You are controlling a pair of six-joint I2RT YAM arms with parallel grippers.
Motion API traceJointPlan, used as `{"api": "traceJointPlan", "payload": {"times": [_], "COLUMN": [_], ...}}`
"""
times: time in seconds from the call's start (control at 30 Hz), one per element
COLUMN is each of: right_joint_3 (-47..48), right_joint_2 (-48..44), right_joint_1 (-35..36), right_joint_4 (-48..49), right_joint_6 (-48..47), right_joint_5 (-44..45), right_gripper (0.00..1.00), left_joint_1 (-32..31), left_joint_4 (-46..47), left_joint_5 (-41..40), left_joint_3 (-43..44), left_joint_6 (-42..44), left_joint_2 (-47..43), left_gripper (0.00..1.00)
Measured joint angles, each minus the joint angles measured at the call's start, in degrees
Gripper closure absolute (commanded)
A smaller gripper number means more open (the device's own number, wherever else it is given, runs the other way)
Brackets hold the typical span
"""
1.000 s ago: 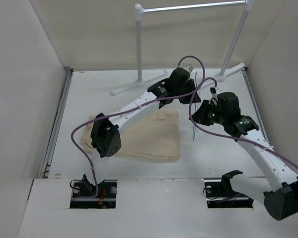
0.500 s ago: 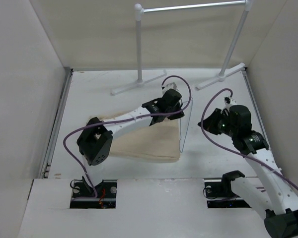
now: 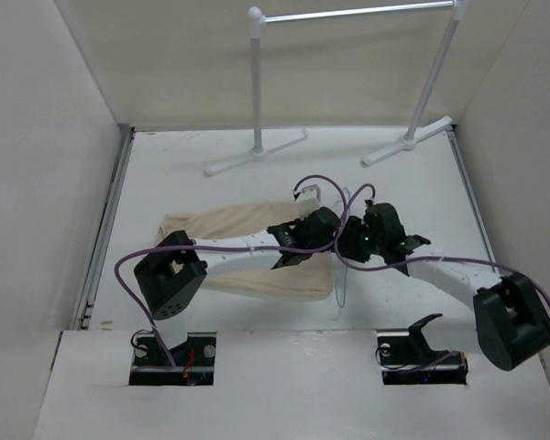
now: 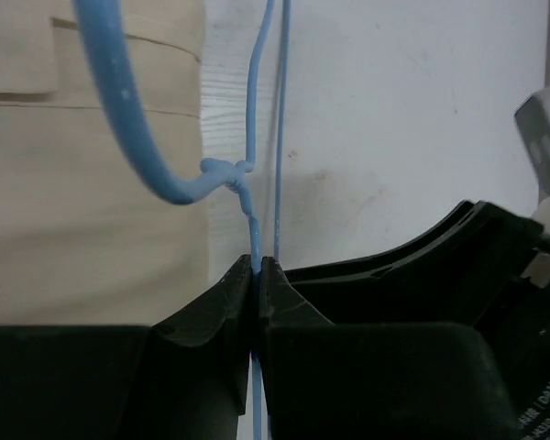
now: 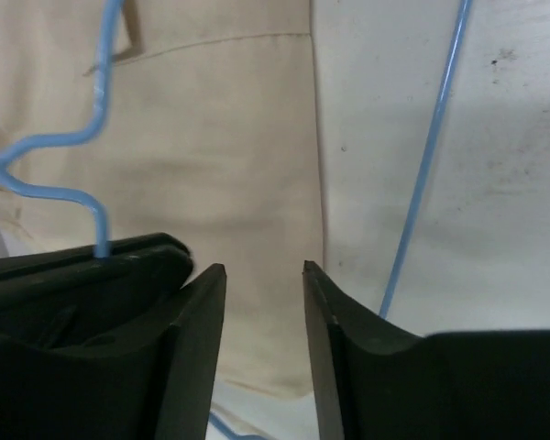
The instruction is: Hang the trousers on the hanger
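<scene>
Underneath everything: broad white table. Beyond the trousers' far edge, well apart: tall white tubular rail stand. Lying flat and wrinkled: long beige cloth trousers, one straight edge turned to the right. Just off that right edge and partly over it: thin pale-blue wire hanger, hook curling back above the cloth. Pinched tight on the hanger's wire neck, right beside the twist: left gripper. Hovering over the trousers' right edge, fingers apart with nothing between them: right gripper.

Step in hand, probably: taking up the cloth edge to feed it through the hanger. Bring the right fingers down astride that right edge and close on whatever layers lie there, not the top one alone. Hold the hanger steady and low beside the edge, opening toward the cloth. Mind the two wrists, crowded close above that edge. Draw rightward from the trousers, where white table shows; less room on the far side, toward the stand's feet.
</scene>
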Motion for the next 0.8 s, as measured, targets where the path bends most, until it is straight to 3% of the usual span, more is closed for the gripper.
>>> {"api": "traceJointPlan", "payload": {"times": [0.13,0.37,0.43,0.5,0.57,0.8], "right_joint_3": [-3.3,-5.6,-5.7,-6.1,-7.0,-9.1], "right_joint_2": [5.2,9.7,11.2,12.7,14.0,7.2], "right_joint_1": [0.9,2.1,2.4,2.4,2.4,0.2], "right_joint_4": [6.3,14.5,17.6,20.3,22.1,21.7], "right_joint_6": [1.5,3.6,4.3,5.1,6.3,8.6], "right_joint_5": [0.3,0.6,-0.2,-1.3,-2.2,-3.9], "right_gripper": [0.45,0.45,0.51,0.8,0.89,0.94], "left_joint_1": [0.1,-0.5,-0.6,-0.6,-0.6,-0.2], "left_joint_4": [1.0,1.3,1.4,1.4,1.5,0.3], "left_joint_5": [-3.0,-5.9,-6.4,-6.8,-7.1,-9.2], "left_joint_3": [-2.4,-4.9,-5.5,-6.1,-6.8,-9.2], "left_joint_6": [-1.7,-3.8,-4.1,-4.4,-4.6,-4.8], "left_joint_2": [0.0,0.0,0.0,0.0,0.0,-1.6], "left_gripper": [1.0,1.0,1.0,1.0,1.0,1.0]}}
